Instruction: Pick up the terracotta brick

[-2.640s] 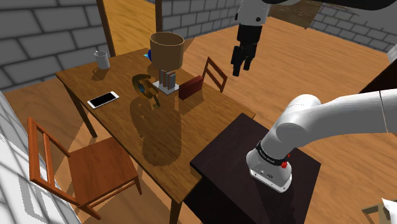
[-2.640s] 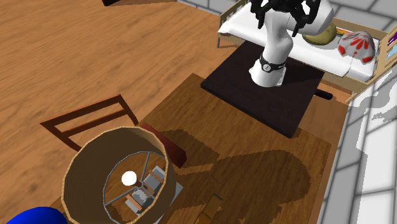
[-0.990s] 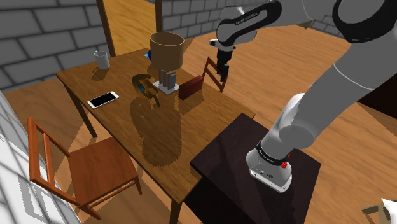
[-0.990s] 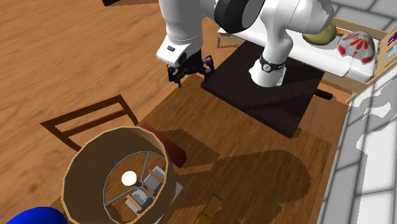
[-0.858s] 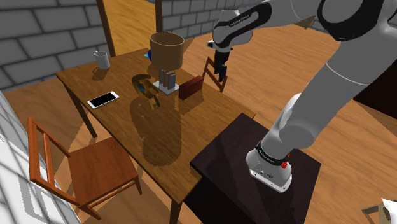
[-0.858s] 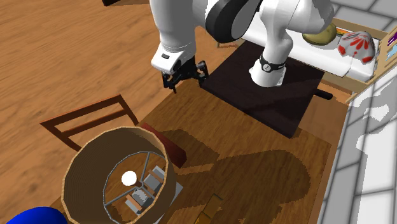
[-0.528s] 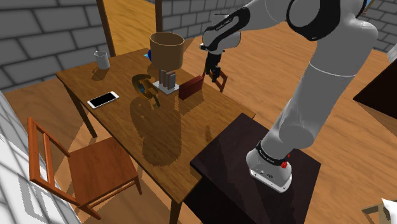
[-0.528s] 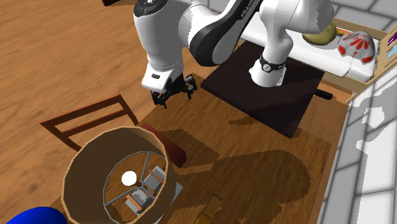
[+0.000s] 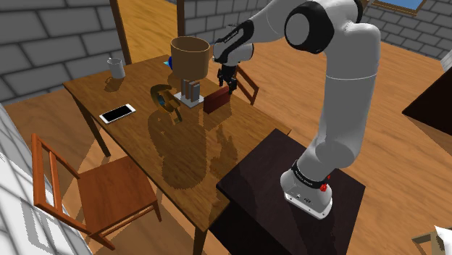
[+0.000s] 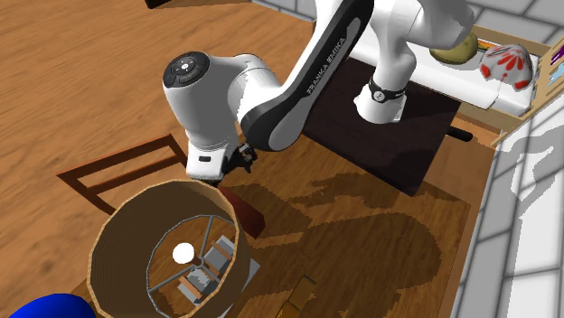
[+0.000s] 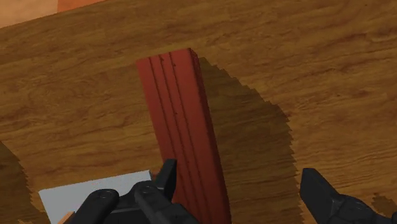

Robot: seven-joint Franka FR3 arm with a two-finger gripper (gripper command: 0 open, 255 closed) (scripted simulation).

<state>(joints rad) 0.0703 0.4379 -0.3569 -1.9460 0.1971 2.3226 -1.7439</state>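
Gripper (image 11: 245, 191) poised directly above the brick (image 11: 181, 127). My fingers (image 11: 167, 181) stand wide apart, clasping nothing. The brick runs close by one finger, off-centre in the gap. It stands on its long edge on the table (image 9: 130, 138), just beside the lamp (image 9: 190, 56).

You've got one legible marking: "FRANKA EMIKA", printed lengthwise on the dark link of the arm (image 10: 321, 59), second exterior view.
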